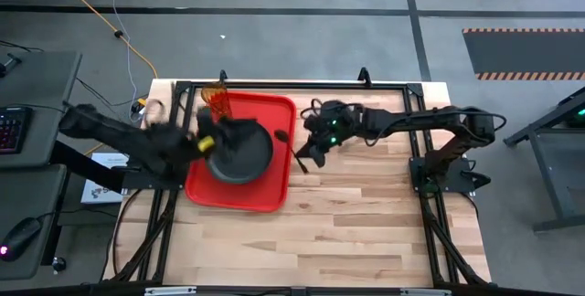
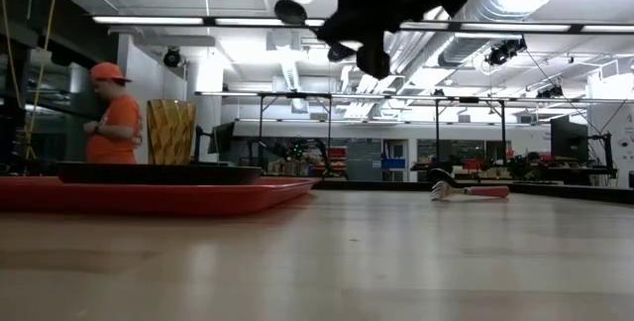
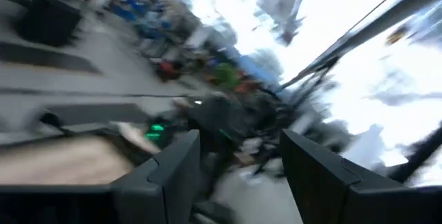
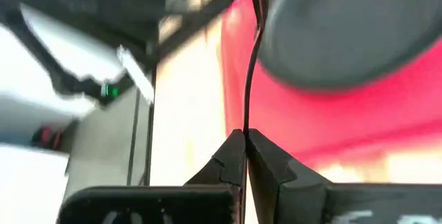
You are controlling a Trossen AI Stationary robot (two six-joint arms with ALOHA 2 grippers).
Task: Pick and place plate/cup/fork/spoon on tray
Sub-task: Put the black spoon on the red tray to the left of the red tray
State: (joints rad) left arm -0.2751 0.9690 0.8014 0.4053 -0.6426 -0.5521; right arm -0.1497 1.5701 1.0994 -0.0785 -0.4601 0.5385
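The red tray (image 1: 274,191) lies left of the table's middle. The dark plate (image 1: 245,157) rests flat on it, and the amber cup (image 1: 217,100) stands at its far left corner. My right gripper (image 1: 307,153) is shut on the dark spoon (image 1: 282,136), high above the table by the tray's right edge. The spoon's bowl also shows in the low view (image 2: 290,11). My left gripper (image 3: 238,155) is open and empty, high above the plate. The fork (image 2: 466,191) lies flat on the table in the low view. My right gripper pinches the spoon's thin handle (image 4: 246,113) between its two fingertips. The handle runs straight on from the fingers toward the tray, with the bowl at its free end (image 1: 282,136). The spoon is lifted clear of the table and the tray.
A black frame (image 1: 274,84) runs along the table's far edge and sides. Bare wood lies near of the tray and to its right. In the low view a person in orange (image 2: 114,118) stands in the room behind the tray.
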